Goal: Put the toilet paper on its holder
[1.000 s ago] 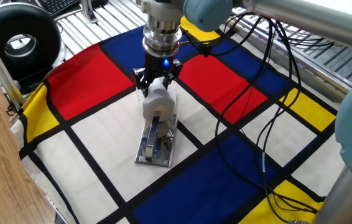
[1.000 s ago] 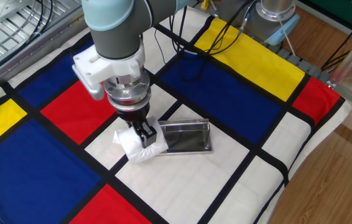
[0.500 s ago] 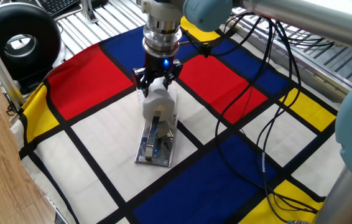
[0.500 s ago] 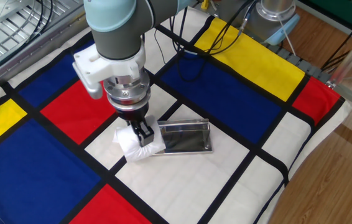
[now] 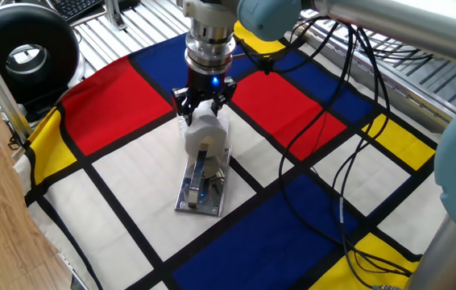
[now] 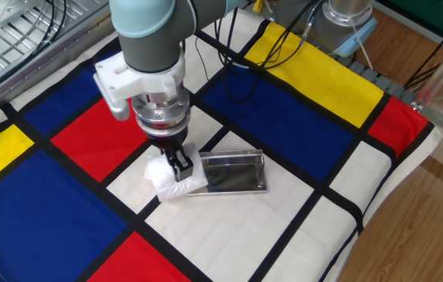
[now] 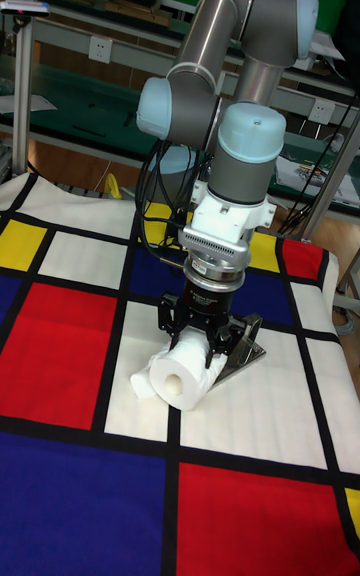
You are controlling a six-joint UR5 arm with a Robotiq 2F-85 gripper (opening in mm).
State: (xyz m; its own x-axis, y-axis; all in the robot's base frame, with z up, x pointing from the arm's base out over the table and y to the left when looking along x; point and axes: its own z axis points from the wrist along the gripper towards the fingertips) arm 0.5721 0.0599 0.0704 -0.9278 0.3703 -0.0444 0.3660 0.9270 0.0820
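— Where's the toilet paper (image 7: 178, 374)?
— Low over the white square of the checked cloth (image 6: 300, 110), at the near end of the holder (image 6: 233, 173), hollow core showing in the tall view. Clamped across the middle by the gripper (image 7: 200, 341).
— Handling?
— Probably light, soft, easily crushed; dents under the fingers. Best held round the middle, core left free for the bar.
— Any labels or writing?
— None readable anywhere.

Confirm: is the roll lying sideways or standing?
Sideways: the roll shows its core hole end-on, gripper clamped on it beside the holder.
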